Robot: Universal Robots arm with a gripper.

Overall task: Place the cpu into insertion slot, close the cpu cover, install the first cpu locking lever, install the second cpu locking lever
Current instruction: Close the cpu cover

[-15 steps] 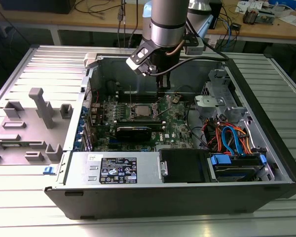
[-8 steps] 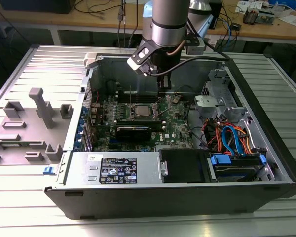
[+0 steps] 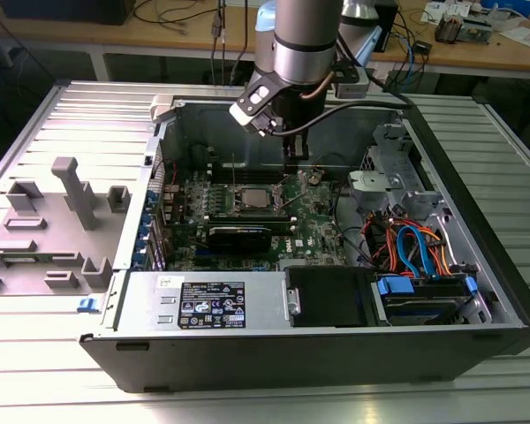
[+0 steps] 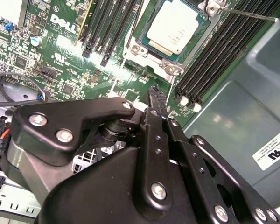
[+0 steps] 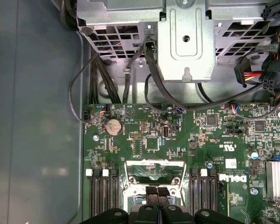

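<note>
The jaws, pinched together and empty, hang near the cpu [image 4: 173, 29] seated in the insertion slot [image 4: 141, 46].

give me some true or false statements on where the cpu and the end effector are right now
1. The cpu lies in the insertion slot. True.
2. The end effector grips the cpu. False: it is shut and holds nothing, with its tips near the slot.
3. The computer case is closed up. False: it lies open, with the green motherboard exposed.
4. A round coin battery sits on the motherboard. True.
</note>
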